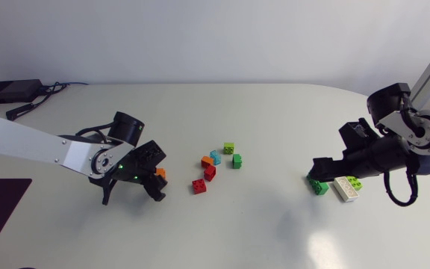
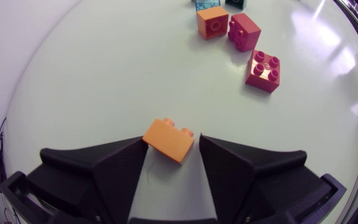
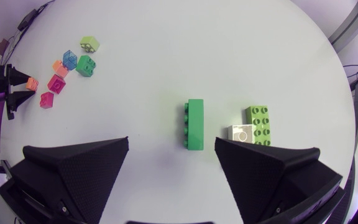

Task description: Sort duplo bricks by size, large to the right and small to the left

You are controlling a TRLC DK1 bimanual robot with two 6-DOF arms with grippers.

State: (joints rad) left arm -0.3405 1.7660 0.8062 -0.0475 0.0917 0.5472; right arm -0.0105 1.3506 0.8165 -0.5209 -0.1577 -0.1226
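- small orange brick sits on the table right between the left gripper fingers. it's turned at a bit of an angle, with one corner against one finger and the other finger just beside it, so the jaws are apart, not clamped
- ahead of that gripper and well apart from it: a red brick, then another red brick touching a second orange brick
- from the head view the same loose bunch near mid-table also has a teal brick, a lime brick and a small green brick
- over on the right, a long green brick lies on its side just ahead of the right gripper, lined up with the gap but not touched
- right jaws are wide apart, holding nothing
- a white brick and a long light-green brick lie touching each other just ahead of one right finger
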